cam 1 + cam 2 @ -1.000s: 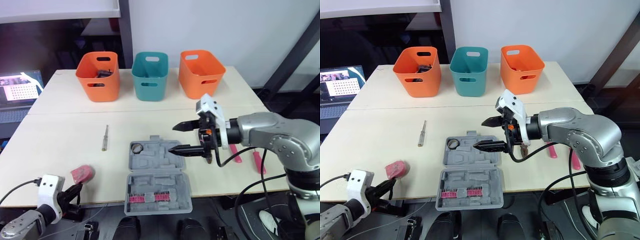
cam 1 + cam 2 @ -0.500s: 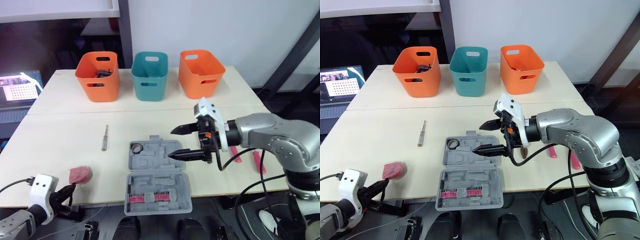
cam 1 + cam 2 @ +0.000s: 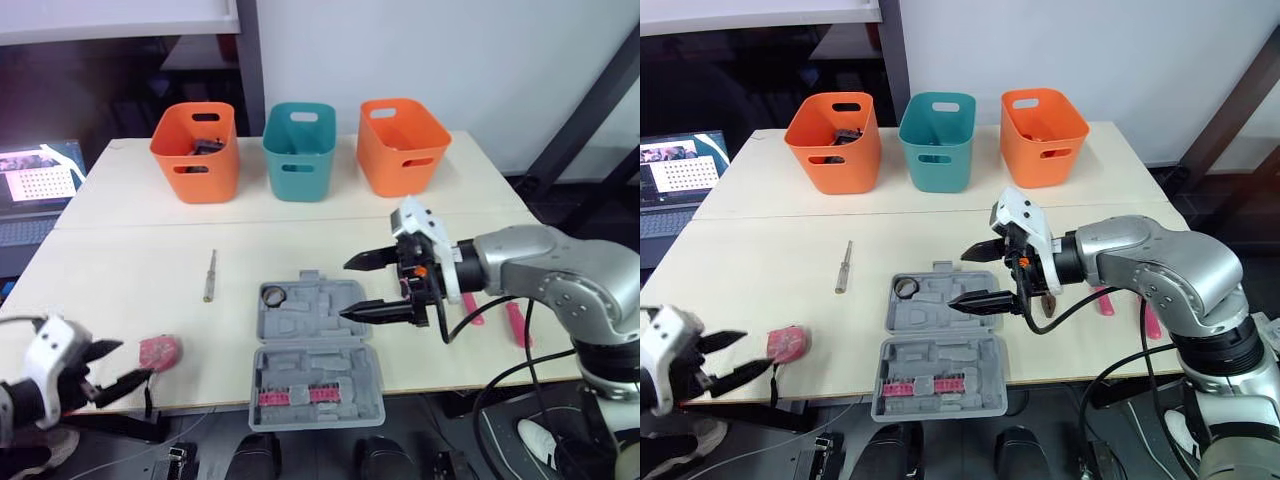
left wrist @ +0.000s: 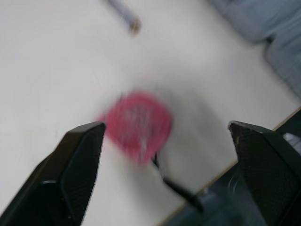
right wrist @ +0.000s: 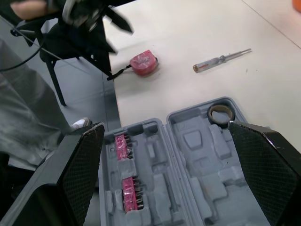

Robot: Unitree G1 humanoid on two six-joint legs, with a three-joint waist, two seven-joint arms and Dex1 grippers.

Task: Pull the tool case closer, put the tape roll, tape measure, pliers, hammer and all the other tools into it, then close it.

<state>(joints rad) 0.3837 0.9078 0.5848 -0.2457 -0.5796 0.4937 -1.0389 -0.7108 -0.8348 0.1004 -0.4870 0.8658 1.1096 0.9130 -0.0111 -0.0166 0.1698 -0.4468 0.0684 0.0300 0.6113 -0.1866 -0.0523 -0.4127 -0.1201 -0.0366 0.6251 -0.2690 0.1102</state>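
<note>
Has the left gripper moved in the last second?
Yes. The left gripper shifted to the robot's left, farther from the tool case, open near the tape measure.

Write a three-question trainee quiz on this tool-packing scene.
1. True or false: the tool case is shut.
2. The tape roll lies in the case's: A far half; B near half; C neither.
3. Fill in: the open left hand faces the red ____.
Key: 1 false; 2 A; 3 tape measure.
</note>
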